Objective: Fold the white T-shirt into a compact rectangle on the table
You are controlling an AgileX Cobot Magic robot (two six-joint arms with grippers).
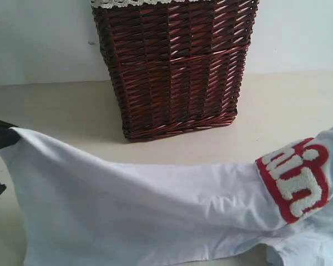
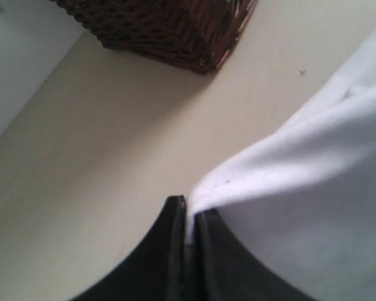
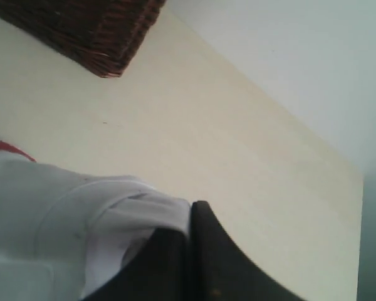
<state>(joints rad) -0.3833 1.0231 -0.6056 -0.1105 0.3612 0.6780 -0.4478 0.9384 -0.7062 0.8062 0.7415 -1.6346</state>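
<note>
The white T-shirt (image 1: 144, 205) hangs stretched across the front of the exterior view, lifted above the table (image 1: 61, 111). Its fuzzy white letters outlined in red (image 1: 297, 177) show near the right end. My left gripper (image 1: 1, 138) is at the far left edge, shut on the shirt's corner; in the left wrist view the cloth (image 2: 301, 182) is pinched between the black fingers of the left gripper (image 2: 189, 216). My right gripper (image 3: 191, 216) is shut on a bunched hem of the shirt (image 3: 81, 213); it lies outside the exterior view.
A dark brown wicker basket (image 1: 175, 66) with white lace trim (image 1: 133, 3) stands at the back middle of the table, against a pale wall. Bare beige table lies behind and to both sides of the shirt.
</note>
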